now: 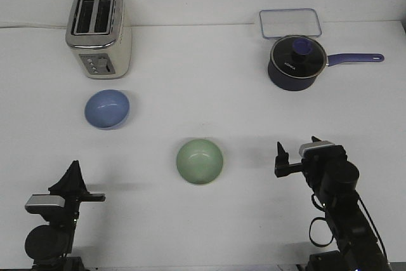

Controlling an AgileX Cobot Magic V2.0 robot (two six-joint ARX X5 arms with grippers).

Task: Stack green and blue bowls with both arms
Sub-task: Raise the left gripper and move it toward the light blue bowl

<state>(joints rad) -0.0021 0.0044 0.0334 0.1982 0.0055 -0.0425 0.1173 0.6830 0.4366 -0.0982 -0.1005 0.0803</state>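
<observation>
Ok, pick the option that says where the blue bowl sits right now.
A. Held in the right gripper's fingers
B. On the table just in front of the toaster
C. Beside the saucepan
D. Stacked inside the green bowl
B: the blue bowl rests alone on the table, directly in front of the toaster, apart from the green bowl and far from the saucepan.

Both arms are running off the bottom edge, so their bases are not showing. The left gripper (pixel 72 176) is pointing away from the camera, its fingers overlapping into one dark wedge, and they are closed on nothing. The pan's (pixel 293 68) white lettering is too small to read, and the pan is covering the near edge of the clear lid (pixel 289 22) behind it. The toaster's (pixel 99 32) front buttons are too small to make out.
</observation>
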